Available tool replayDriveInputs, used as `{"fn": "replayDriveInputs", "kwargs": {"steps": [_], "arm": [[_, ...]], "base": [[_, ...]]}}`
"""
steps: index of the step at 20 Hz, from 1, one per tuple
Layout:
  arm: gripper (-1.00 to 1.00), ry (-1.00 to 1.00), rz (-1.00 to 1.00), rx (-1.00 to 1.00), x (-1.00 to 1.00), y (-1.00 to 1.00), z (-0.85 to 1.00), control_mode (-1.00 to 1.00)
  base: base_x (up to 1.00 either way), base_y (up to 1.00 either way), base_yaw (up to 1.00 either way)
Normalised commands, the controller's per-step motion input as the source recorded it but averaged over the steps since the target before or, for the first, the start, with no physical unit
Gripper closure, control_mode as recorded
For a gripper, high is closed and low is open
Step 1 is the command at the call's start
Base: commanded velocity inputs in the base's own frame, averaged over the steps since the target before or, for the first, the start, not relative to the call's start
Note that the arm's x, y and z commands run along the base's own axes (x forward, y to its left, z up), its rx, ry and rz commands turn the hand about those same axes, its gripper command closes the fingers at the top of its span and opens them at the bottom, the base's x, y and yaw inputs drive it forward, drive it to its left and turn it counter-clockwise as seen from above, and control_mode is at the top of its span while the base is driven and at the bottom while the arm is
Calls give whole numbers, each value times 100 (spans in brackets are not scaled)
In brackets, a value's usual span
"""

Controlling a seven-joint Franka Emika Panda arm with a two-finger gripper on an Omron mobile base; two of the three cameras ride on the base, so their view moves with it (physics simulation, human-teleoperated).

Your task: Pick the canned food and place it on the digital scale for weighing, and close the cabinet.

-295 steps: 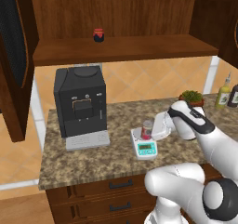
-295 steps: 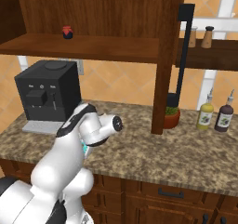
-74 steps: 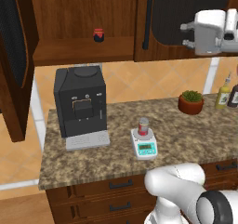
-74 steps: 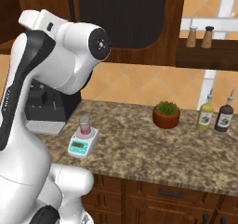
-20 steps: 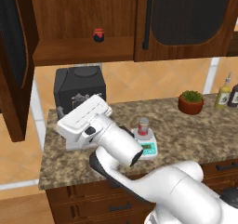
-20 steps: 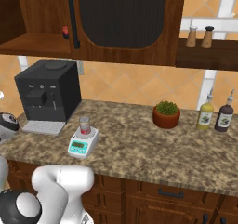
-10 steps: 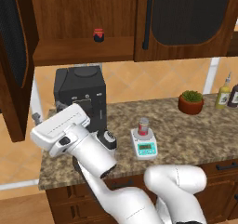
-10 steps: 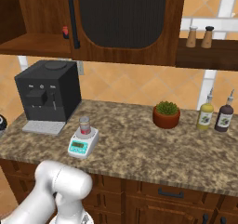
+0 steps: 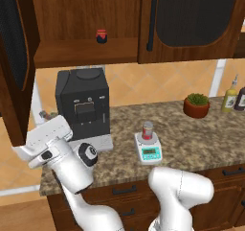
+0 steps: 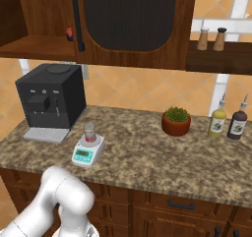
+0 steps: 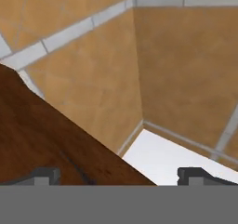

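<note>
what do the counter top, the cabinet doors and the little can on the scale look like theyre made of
Counter top: looks like polished granite, speckled brown and grey.
Cabinet: dark brown wood with visible grain; the arched door panel looks like dark mesh, though it could be tinted glass.
Canned food: seems metal, silvery with a red label band, standing on the digital scale, whose body looks like white plastic.

The can [image 9: 148, 129] stands on the scale [image 9: 149, 151] on the table [image 9: 210, 144], right of the coffee machine [image 9: 83, 105]; the plant [image 9: 196, 105] sits farther right.
</note>
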Motion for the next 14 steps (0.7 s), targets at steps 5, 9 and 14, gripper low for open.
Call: {"fn": "replayDriveInputs", "kwargs": {"steps": [5,9,14], "arm": [[-100,0,0,25,3,73,-9,-100],[-100,0,0,27,0,80,-45,-100],[-100,-3,0,26,0,93,-55,-100]], "base": [[0,0,0],[0,0,0],[0,0,0]]}}
